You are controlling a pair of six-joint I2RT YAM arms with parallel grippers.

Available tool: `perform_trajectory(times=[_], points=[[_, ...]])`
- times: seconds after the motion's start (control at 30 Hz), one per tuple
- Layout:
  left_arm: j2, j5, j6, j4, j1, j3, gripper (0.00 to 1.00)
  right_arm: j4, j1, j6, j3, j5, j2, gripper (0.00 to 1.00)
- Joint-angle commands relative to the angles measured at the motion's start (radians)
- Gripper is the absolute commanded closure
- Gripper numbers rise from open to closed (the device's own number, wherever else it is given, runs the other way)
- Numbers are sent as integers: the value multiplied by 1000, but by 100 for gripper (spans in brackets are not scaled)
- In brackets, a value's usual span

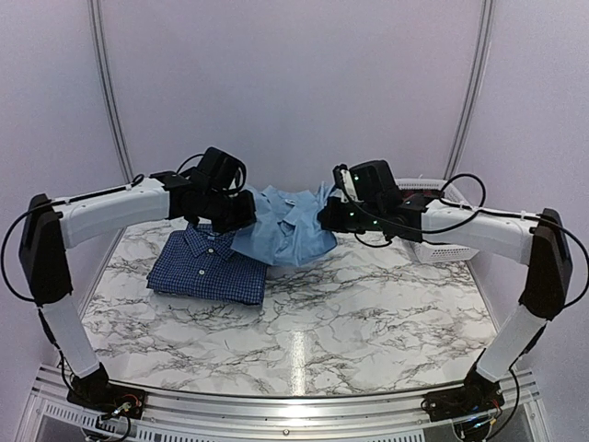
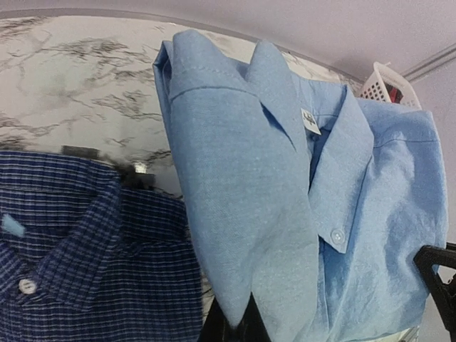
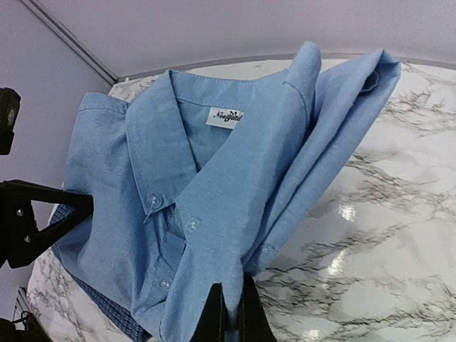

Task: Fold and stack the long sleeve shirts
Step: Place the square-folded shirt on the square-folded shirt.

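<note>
Folded and with its collar showing, the light blue shirt (image 1: 287, 228) hangs between two robot arms. The left tool (image 2: 236, 326) and the right tool (image 3: 229, 312) are each clamped tight on an opposite edge of it. Its lower edge overlaps the far right corner of the folded dark blue checked shirt (image 1: 207, 264), which lies flat on the marble surface (image 1: 368, 313). A white basket (image 1: 442, 247) sits well to the right of the checked shirt.
</note>
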Motion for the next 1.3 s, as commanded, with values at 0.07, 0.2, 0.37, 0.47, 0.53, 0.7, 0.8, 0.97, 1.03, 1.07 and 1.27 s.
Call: perform_trajectory(times=[0.07, 0.2, 0.37, 0.47, 0.53, 0.7, 0.8, 0.97, 1.03, 1.07, 1.27], points=[[-231, -55, 44, -48, 107, -171, 100, 127, 134, 93, 154, 19, 135, 100], [-315, -54, 67, -85, 177, -249, 100, 148, 205, 119, 273, 3, 265, 100], [-393, -40, 90, -115, 260, -321, 100, 145, 261, 137, 410, -17, 396, 100], [-426, -30, 106, -129, 307, -349, 100, 145, 273, 151, 457, -47, 445, 100], [-436, -18, 117, -139, 339, -360, 100, 148, 277, 162, 472, -57, 462, 100], [-448, 4, 127, -156, 373, -370, 100, 153, 281, 189, 476, -81, 469, 100], [-454, 2, 127, -164, 380, -376, 100, 153, 285, 195, 466, -89, 469, 100], [-443, -1, 126, -169, 393, -404, 100, 162, 287, 207, 434, -99, 471, 100], [-436, 4, 120, -167, 397, -422, 100, 164, 287, 205, 423, -98, 473, 100], [-433, -2, 115, -166, 398, -437, 100, 162, 287, 203, 420, -100, 478, 100], [-398, -4, 122, -150, 417, -484, 100, 179, 287, 218, 334, -111, 463, 91]])
